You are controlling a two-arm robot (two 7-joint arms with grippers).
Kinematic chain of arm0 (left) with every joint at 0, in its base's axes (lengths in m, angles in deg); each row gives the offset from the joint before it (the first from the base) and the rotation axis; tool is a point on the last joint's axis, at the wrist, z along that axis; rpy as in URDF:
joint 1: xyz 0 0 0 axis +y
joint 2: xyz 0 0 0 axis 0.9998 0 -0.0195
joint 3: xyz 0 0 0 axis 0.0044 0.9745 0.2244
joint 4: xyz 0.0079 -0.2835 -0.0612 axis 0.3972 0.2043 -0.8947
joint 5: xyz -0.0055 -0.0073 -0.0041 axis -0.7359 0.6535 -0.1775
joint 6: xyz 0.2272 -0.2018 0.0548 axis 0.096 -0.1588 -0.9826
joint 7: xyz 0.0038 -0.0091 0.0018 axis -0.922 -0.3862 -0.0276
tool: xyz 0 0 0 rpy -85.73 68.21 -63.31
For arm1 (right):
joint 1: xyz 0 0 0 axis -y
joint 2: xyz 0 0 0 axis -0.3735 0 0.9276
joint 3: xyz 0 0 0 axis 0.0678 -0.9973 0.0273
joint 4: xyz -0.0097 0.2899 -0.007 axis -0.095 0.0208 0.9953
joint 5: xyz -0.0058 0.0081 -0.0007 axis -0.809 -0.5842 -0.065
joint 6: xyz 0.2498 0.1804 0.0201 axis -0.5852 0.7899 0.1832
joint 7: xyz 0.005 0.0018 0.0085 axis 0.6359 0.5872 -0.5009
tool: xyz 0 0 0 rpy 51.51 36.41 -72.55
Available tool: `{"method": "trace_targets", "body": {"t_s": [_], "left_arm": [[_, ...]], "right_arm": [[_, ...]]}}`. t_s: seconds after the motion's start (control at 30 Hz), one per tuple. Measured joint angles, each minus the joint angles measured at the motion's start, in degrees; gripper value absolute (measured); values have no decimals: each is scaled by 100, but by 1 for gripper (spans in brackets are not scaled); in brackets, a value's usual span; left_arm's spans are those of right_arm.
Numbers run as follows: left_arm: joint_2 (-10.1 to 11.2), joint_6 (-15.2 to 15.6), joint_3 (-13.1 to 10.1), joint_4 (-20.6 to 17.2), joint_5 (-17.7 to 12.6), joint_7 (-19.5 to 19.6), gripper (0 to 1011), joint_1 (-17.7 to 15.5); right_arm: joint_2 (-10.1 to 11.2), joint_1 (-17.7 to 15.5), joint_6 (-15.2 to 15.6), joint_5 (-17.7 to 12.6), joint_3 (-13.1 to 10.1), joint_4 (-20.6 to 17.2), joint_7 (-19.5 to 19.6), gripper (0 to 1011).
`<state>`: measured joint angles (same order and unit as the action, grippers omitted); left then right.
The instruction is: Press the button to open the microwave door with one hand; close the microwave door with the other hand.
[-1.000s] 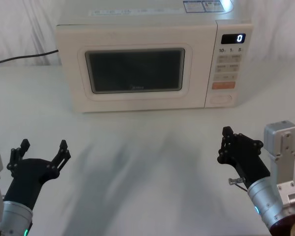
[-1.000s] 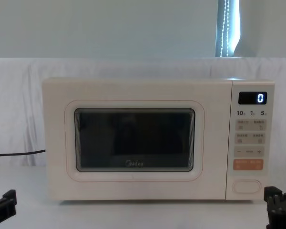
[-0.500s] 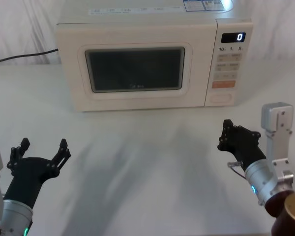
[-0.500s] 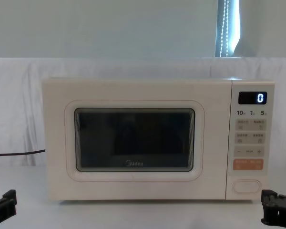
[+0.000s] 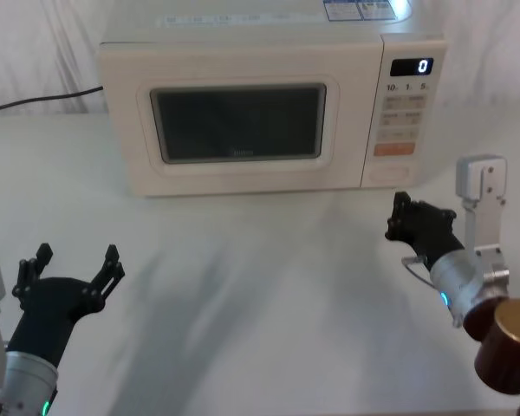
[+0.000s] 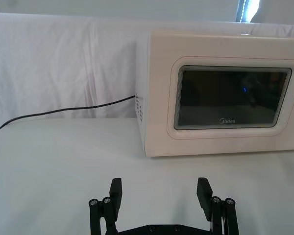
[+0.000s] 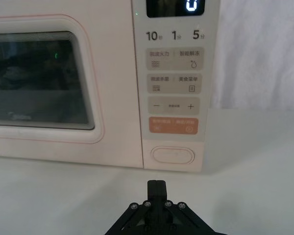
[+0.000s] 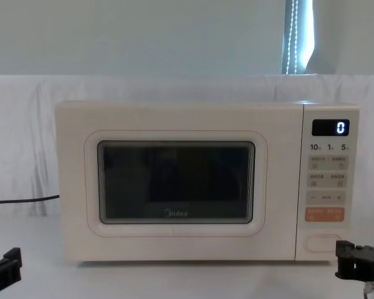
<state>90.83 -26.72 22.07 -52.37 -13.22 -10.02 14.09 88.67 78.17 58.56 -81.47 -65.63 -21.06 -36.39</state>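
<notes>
The cream microwave point(image 5: 243, 52) stands at the back of the table, its display reading "0". The microwave door point(image 5: 238, 126) with the dark window is closed flush. The button point(image 7: 173, 155), a wide plain cream key, sits lowest on the control panel, also seen as the button point(image 5: 390, 173) from the head. My right gripper point(image 5: 399, 218) is shut, fingertips pressed together, hovering just in front of and slightly below the button without touching it. Near the table's front left my left gripper point(image 5: 78, 258) stands open and holds nothing, well away from the door.
A black power cord point(image 5: 35, 100) runs left from the microwave along the white-draped back. An orange key point(image 7: 173, 126) sits directly above the button, with small beige keys higher up. White tabletop point(image 5: 260, 286) stretches between the grippers and the microwave.
My right gripper has moved forward toward the microwave's control panel, staying shut. The left gripper and the door have not moved.
</notes>
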Motion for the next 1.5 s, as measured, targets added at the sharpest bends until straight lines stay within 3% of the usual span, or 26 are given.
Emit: {"method": "trace_targets", "body": {"t_s": [0.2,0.7,1.5], "left_arm": [[0,0,0,0,0,0,1001,0],[0,0,0,0,0,0,1001,0],[0,0,0,0,0,0,1001,0]], "right_arm": [[-33,397,-127,0,-31,552,-40,0],[-91,1046,-268,122,-65,1472,-48,0],[-141,1841,-648,108,-101,2706,-222,0]]}}
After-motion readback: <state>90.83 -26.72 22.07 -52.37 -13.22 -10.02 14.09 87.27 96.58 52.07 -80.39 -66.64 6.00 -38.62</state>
